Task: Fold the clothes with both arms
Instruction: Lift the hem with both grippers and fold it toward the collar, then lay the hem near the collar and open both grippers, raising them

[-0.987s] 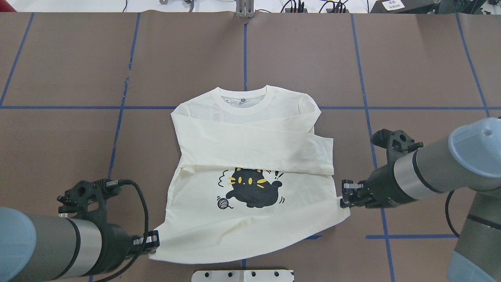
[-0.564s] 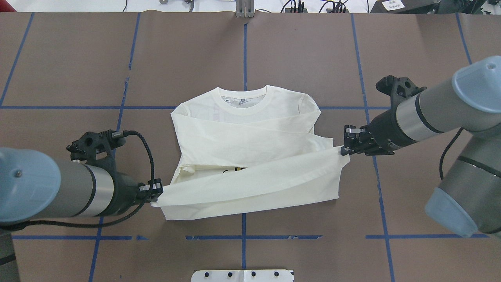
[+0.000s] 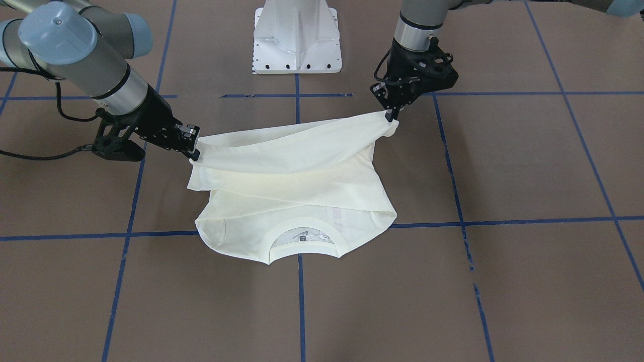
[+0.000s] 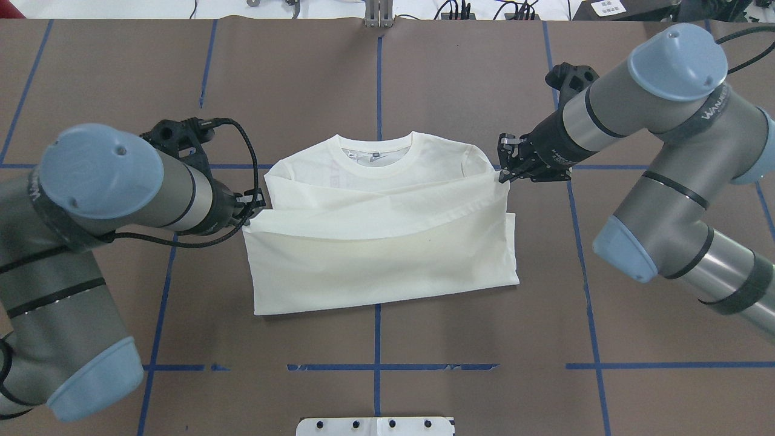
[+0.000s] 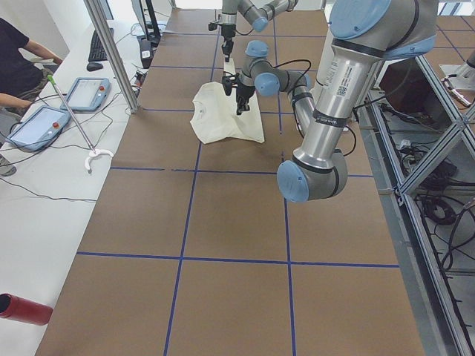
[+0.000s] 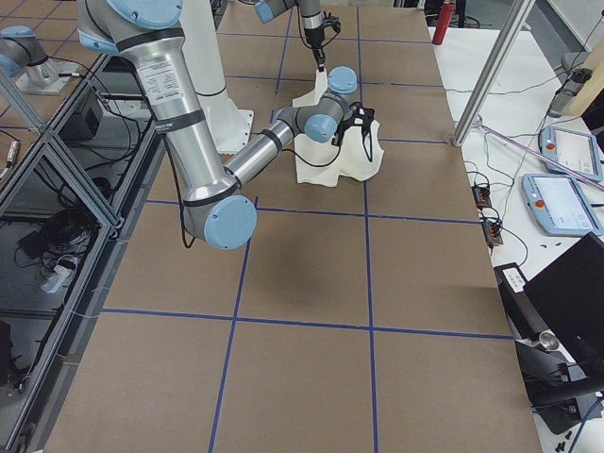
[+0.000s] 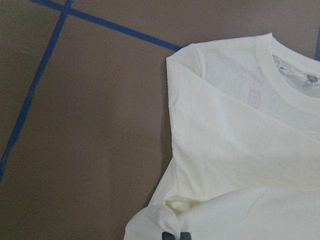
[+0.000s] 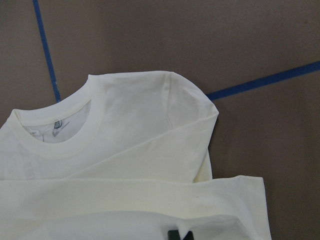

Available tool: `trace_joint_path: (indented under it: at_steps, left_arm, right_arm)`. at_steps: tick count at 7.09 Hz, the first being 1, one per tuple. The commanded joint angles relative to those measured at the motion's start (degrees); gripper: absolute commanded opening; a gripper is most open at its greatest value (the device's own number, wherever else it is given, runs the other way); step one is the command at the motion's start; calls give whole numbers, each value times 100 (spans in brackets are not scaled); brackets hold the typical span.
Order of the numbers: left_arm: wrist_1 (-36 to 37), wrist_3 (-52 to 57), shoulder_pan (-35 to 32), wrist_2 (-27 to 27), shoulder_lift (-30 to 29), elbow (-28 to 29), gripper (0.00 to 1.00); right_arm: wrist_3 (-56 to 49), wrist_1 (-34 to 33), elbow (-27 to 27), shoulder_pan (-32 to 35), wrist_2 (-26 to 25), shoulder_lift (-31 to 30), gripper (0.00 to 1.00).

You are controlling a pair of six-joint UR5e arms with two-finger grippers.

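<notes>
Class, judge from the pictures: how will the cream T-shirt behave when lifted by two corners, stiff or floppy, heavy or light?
Probably floppy: the T-shirt sags between the left gripper and right gripper. Likely light: two small pinches carry the raised edge.

On the cream-white long-sleeved T-shirt (image 4: 387,266), lifted hem panel covers the chest; front face beneath hidden. Wrist views: left end effector (image 7: 177,236) and right end effector (image 8: 180,235) cut off at lower frame edge, only dark fingertips showing. Side views: both too small to read grip.
</notes>
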Motion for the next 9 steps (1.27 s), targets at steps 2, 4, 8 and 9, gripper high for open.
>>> trace_joint_path:
  at_steps: [2,4,8,9]
  left_arm:
    - [-389,182,-304,34,-97,792,0]
    - [-742,156,-339,51,-280,1241,0]
    - [-751,130,-472,227,-808,1813,0]
    - [-778,129,-480,279,-975,2101,0]
  right_arm:
    - [-135,9,-955,359,-3,507,0]
    - [-144,9,-1317,448,-3,762,0]
    - [-161,18,-1924,422,-151,1185,0]
    - [-161,18,-2117,404,-196,1333,0]
